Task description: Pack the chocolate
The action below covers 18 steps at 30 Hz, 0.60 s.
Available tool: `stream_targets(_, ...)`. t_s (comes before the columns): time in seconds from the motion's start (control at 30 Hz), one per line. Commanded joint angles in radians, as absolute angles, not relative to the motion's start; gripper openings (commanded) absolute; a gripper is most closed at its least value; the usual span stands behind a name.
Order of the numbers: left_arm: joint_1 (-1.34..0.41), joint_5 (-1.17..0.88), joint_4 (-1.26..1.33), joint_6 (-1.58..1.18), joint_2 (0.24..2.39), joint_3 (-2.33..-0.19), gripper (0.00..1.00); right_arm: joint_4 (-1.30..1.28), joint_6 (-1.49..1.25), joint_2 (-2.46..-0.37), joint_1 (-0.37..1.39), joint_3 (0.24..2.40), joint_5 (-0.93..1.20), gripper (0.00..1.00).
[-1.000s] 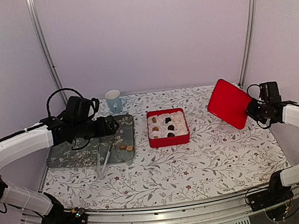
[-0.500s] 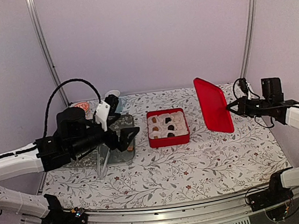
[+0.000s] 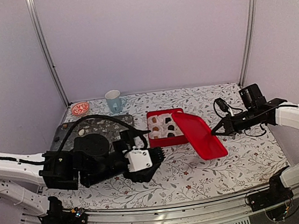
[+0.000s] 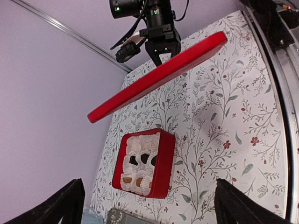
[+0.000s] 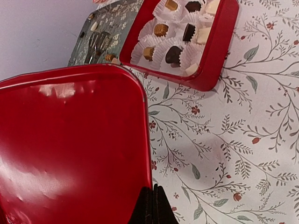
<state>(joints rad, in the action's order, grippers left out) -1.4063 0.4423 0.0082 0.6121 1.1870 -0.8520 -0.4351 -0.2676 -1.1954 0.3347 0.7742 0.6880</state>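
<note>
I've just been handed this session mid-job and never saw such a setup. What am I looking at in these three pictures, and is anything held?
Two robot arms work at a table. The overhead picture looks down from behind them; the other two come from cameras on each wrist. The right gripper pinches the edge of the red lid, tilted in the air near the open red box, whose paper cups hold chocolates. The left gripper is open and empty. A grey tray, a mug and a dish sit far left.
</note>
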Motion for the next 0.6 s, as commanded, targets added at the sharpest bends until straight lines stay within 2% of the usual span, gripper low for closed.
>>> stream_targets(0.0, -1.459, 0.543, -0.088, 0.784, 1.263, -0.963, 0.97, -0.512, -0.257, -1.243, 0.401, 0.813, 0.676, 0.00)
stream_targets(0.4, -1.489, 0.473, -0.168, 0.933, 1.419, -1.090, 0.89, -0.567, -0.276, -1.314, 0.529, 0.874, 0.642, 0.00)
stream_targets(0.57, -1.479, 0.441, -0.187, 0.954, 1.453, -1.118, 0.81, -0.581, -0.274, -1.329, 0.561, 0.899, 0.645, 0.00)
